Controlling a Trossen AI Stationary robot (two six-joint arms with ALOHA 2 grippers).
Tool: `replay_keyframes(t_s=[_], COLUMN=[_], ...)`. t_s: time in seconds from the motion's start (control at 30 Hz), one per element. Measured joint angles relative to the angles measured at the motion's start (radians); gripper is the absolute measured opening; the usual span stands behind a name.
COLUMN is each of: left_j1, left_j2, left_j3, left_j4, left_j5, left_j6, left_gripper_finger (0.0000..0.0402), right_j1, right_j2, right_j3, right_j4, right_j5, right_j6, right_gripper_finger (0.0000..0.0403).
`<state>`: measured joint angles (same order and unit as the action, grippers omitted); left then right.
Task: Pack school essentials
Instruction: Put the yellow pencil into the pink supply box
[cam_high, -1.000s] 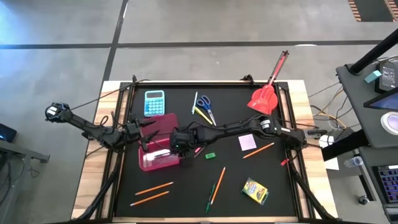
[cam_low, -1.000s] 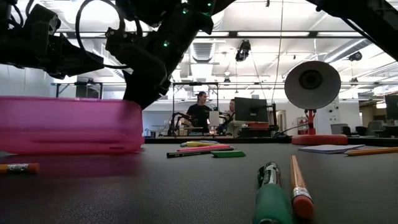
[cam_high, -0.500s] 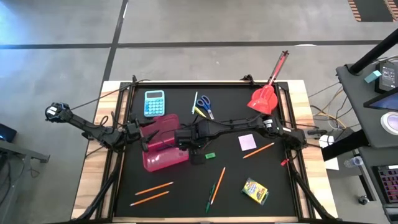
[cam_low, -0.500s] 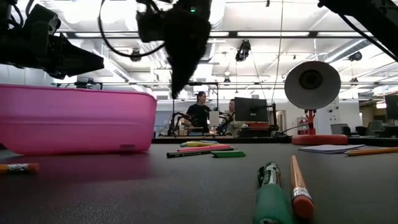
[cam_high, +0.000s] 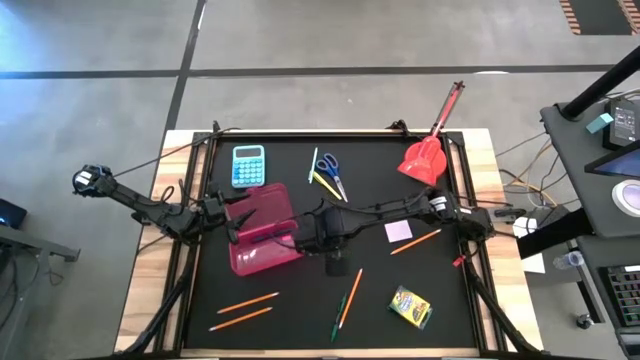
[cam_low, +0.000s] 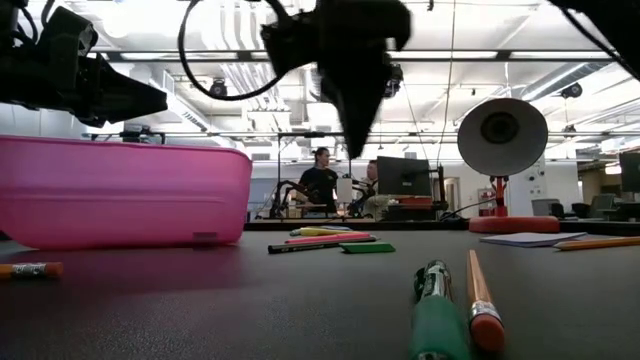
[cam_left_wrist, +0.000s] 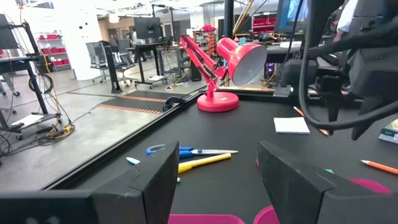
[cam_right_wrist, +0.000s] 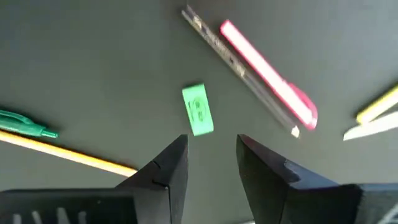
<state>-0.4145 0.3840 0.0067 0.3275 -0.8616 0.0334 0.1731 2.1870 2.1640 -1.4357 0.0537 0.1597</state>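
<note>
Right gripper (cam_right_wrist: 211, 155) hovering above the green eraser (cam_right_wrist: 198, 110), fingers parted, empty. Eraser lying flat on the mat just ahead of the fingertips, right of the pink box (cam_high: 262, 230), long axis running between the jaws. Left gripper (cam_left_wrist: 214, 168) waiting spread at the box, farther off.

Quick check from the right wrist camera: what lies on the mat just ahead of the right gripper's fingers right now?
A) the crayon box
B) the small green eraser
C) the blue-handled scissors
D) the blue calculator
B. The right wrist view shows the green eraser lying on the black mat just beyond the right gripper, whose empty fingers stand apart, a pink pen farther off.
</note>
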Motion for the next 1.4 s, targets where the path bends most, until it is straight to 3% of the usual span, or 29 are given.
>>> replay_keyframes(t_s=[0.2,0.53,0.77,0.97,1.17,1.4], left_j1=[0.0,0.0,0.0,0.0,0.0,0.0], left_j2=[0.0,0.0,0.0,0.0,0.0,0.0], left_j3=[0.0,0.0,0.0,0.0,0.0,0.0], left_j4=[0.0,0.0,0.0,0.0,0.0,0.0], left_j5=[0.0,0.0,0.0,0.0,0.0,0.0], left_j6=[0.0,0.0,0.0,0.0,0.0,0.0], left_gripper_finger=[0.0203,0.0203,0.0203,0.0203,0.0203,0.0203], right_j1=[0.06,0.169,0.241,0.261,0.261,0.261], right_j2=[-0.13,-0.607,-0.849,-0.951,-0.969,-0.954], right_j3=[-0.266,-0.909,-1.239,-1.386,-1.476,-1.554], right_j4=[0.014,0.358,0.376,0.379,0.386,0.56], right_j5=[0.07,0.109,0.171,0.171,0.167,0.168], right_j6=[0.18,0.481,0.788,0.684,0.603,0.459], right_gripper_finger=[0.0123,0.0118,0.0104,0.0097,0.0103,0.0115])
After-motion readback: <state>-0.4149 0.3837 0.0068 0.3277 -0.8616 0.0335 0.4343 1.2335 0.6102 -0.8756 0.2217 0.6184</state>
